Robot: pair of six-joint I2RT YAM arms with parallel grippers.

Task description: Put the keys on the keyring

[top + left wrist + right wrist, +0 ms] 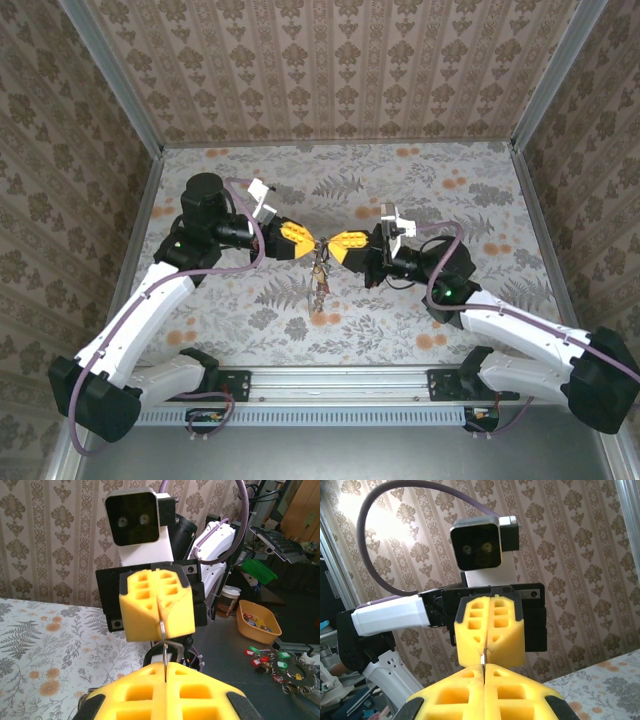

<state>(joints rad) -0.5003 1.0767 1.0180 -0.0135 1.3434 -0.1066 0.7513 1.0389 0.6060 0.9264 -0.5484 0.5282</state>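
Two robot arms meet tip to tip above the middle of a floral-patterned desk. The left hand reaches in from the left and the right hand from the right, their yellow fingertips almost touching. The left hand is fully closed, the right almost. In each wrist view, a thin strip of grey metal runs edge-on out of the seam of one hand and into the seam of the hand facing it. It is probably the keyring, pinched on both sides, though it is too thin to be sure.

From above, a small bunch of keys hangs straight down from the meeting point, its long axis pointing toward the near edge of the desk. Whether its lower end touches the desk cannot be told.

The bunch lies directly below the gap between the two hands, with neither arm clearly nearer. The metal strip lines up with both finger seams, so any threading move would likely depend on the hands sliding along that shared line.
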